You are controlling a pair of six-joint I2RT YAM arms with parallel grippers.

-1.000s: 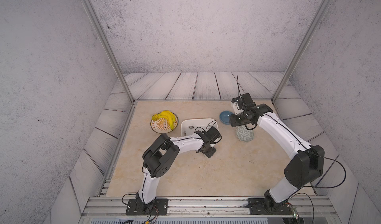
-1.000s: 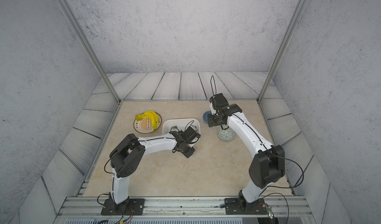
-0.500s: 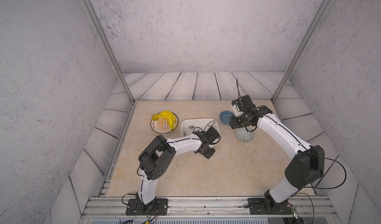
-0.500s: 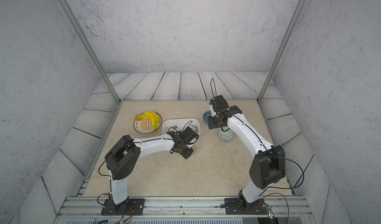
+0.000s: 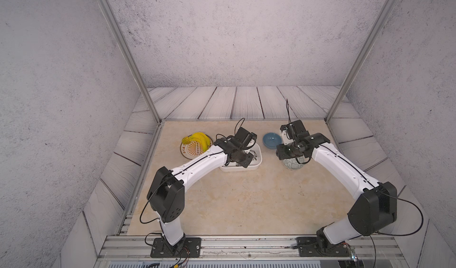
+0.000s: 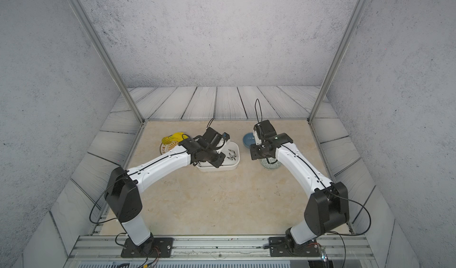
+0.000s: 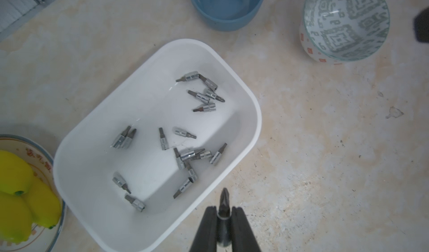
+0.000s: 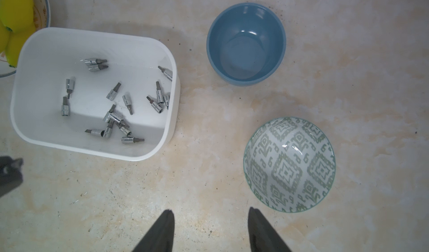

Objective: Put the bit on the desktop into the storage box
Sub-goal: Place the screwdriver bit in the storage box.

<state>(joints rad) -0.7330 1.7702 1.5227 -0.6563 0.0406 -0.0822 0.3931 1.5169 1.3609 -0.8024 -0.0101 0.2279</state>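
One storage box (image 7: 254,127) is counted on the desktop (image 7: 325,146), with roughly seventeen bits (image 7: 162,138) lying inside. One more bit (image 7: 223,201) is clamped tip-out in the left gripper (image 7: 224,210), just by the box rim. Two bowls are seen, a blue bowl (image 7: 227,4) and a patterned bowl (image 7: 343,23), plus one plate (image 7: 41,162) of yellow fruit (image 7: 14,174). The left arm (image 5: 197,163) is held raised over the box. The right gripper (image 8: 211,212) is held spread and empty, pointed down beside the patterned bowl

blue bowl (image 8: 246,44), patterned bowl (image 8: 289,165), fruit plate (image 5: 192,150)
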